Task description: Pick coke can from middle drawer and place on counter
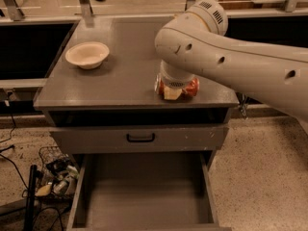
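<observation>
Down at the front right of the counter (125, 57), the gripper (174, 88) presses over the coke can (191, 87) resting there, whether gripping it or not I cannot tell, while the middle drawer (144, 196) stands open below.

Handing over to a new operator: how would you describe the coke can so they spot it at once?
Start at the wide grey counter. Near its front right edge, the gripper at the end of the white arm sits directly over the can. The can is the only red thing there; its one neighbour, a pale bowl, stands far to the left.
</observation>
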Controlling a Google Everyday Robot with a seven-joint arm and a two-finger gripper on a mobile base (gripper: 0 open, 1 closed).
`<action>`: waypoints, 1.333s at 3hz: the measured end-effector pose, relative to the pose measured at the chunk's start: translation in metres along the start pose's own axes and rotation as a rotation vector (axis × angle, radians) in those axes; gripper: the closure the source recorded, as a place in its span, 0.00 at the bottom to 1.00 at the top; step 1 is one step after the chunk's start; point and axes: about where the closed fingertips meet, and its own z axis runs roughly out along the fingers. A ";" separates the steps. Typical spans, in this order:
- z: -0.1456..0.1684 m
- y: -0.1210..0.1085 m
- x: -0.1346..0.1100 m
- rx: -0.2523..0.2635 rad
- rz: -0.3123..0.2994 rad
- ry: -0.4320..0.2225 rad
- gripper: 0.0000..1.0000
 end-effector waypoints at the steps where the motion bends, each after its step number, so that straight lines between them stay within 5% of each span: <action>1: 0.000 0.000 0.000 0.000 0.000 0.000 0.60; 3: 0.000 0.000 0.000 0.000 0.000 0.000 0.14; 4: 0.000 0.000 0.000 0.000 0.000 0.000 0.00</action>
